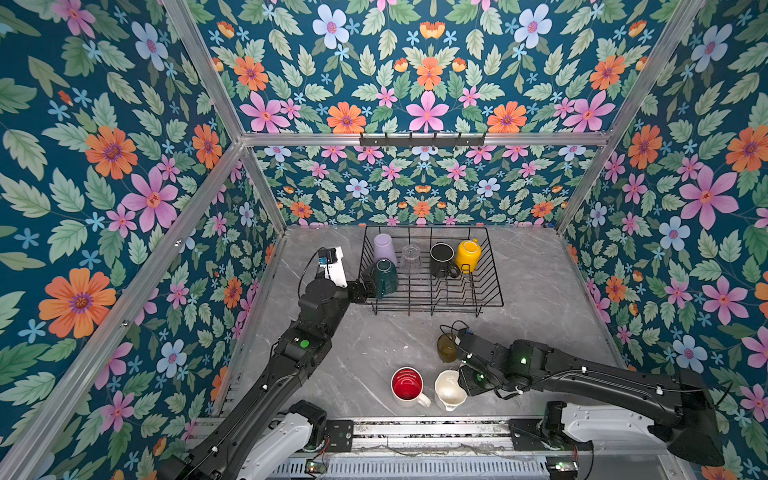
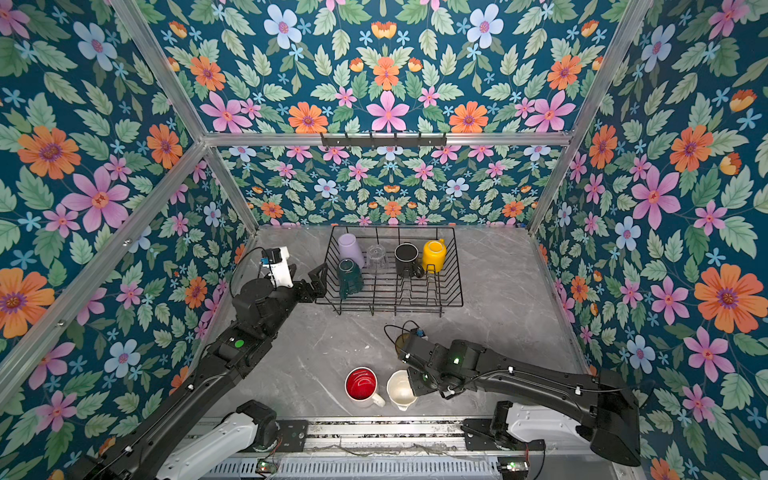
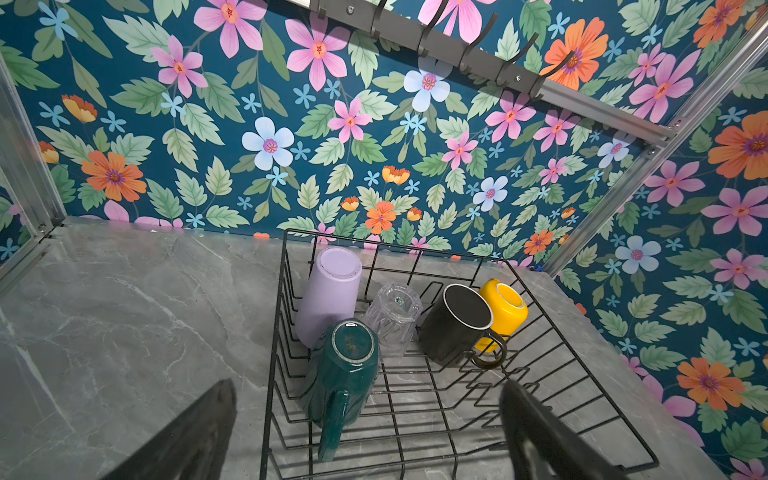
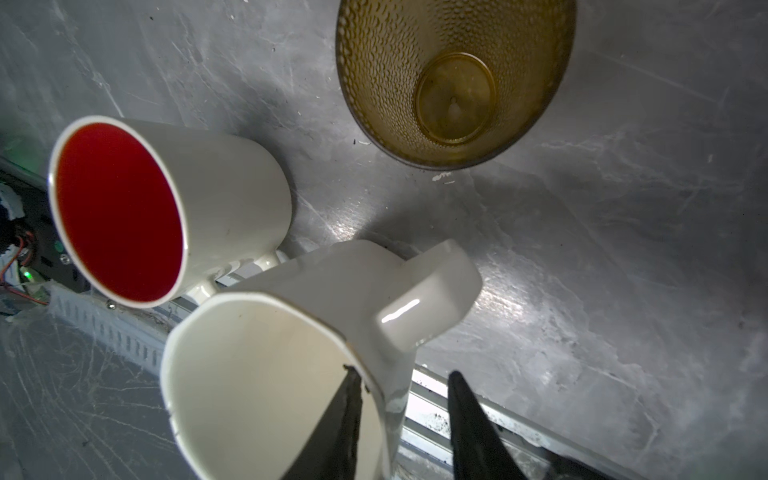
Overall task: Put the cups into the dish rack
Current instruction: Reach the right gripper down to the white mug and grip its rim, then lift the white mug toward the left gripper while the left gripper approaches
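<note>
Dish rack: black wire, at rear centre of grey worktop; 5 cups logged inside. Back row, L to R in both top views: lilac tumbler, base up; clear glass, base up; black mug, handle toward front, which end is up can't be told; yellow mug, base up, tilted, just beside black mug. Green mug: base up, set in front of lilac tumbler at rack's L side, handle pointed toward L gripper. L gripper: held at rack's L edge, fingers spread wide, nothing gripped btw them. 3 cups listed on worktop, front centre, well apart from rack: red-inside mug, mouth up, handle toward front R; white mug, mouth up, just beside it on the R; olive glass, mouth up, behind white mug, partly covered by R arm in both top views. R gripper: placed at white mug's rim beside the handle, fingers partway apart, one inside the cup and one outside, wall btw them; outer finger seen clear of the wall, so no firm hold is shown.
</note>
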